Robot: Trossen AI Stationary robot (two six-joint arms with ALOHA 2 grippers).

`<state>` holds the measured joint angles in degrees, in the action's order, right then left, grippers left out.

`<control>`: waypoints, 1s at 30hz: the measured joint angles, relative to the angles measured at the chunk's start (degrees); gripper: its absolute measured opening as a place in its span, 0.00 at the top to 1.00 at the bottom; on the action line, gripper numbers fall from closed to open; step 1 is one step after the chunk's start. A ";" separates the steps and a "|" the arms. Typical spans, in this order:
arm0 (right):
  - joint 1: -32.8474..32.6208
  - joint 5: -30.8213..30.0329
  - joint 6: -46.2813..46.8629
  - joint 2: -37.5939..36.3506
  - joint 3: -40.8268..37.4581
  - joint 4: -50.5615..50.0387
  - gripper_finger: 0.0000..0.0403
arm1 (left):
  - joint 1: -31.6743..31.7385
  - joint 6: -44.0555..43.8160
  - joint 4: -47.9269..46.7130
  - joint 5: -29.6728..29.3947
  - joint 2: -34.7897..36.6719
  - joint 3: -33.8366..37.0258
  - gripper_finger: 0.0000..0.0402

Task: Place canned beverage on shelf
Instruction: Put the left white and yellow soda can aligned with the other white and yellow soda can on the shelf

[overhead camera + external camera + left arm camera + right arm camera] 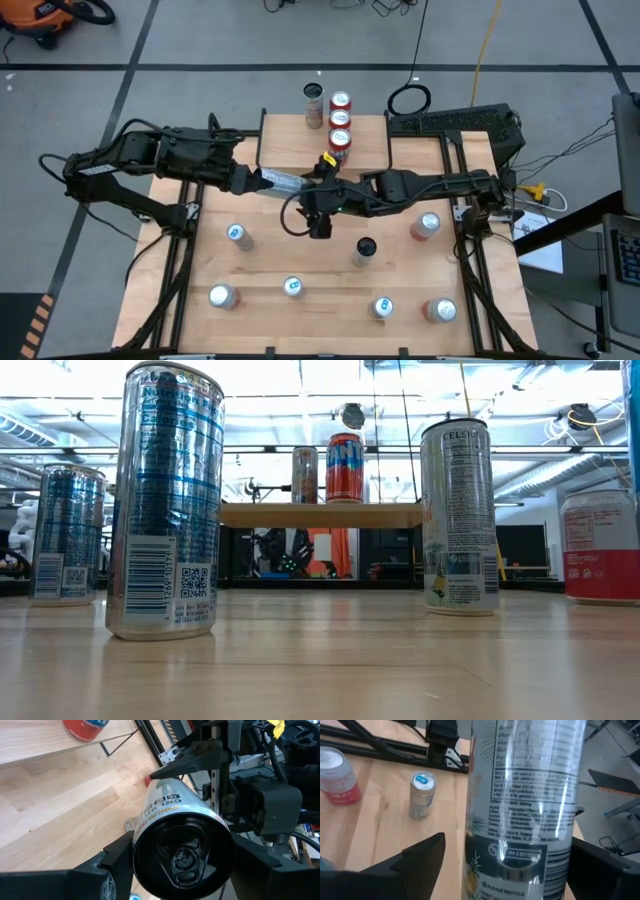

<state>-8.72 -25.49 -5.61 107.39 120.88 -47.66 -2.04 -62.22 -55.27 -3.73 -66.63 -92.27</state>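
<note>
A slim silver can (283,182) is being held lying on its side above the middle of the desk (330,270), between the two arms. It is being gripped by the left gripper (262,180) at its black-topped end, the jaws being closed on it from both sides, as is shown in the left wrist view (182,840). The other end of the can is being met by the right gripper (322,190), whose jaws are being kept wide on either side of the can's body (525,810); whether they are pressing on it cannot be told.

The shelf (325,140) is standing at the far edge of the desk, just beyond the grippers, and three cans (339,122) are being carried on its board in a row, with a fourth (313,103) beside them. In the low view the shelf (320,515) is being seen behind the foreground cans. Seven more cans are standing upright, well apart, over the near half of the desk, among them a black-topped one (364,250).
</note>
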 joint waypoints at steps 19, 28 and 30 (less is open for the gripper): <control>0.55 -0.39 -0.09 0.36 0.00 0.18 0.45 | 0.04 1.42 -0.07 -0.20 0.00 0.00 0.40; 0.60 0.06 1.51 0.31 0.00 0.42 0.43 | -0.07 7.58 2.73 -2.49 0.00 0.00 0.17; 0.57 0.19 3.65 0.31 0.00 0.41 0.43 | 0.02 9.04 4.78 -4.09 0.00 0.00 0.11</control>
<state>-8.15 -25.30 -1.95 107.70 120.88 -47.25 -2.02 -53.18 -50.49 -7.82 -66.63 -92.27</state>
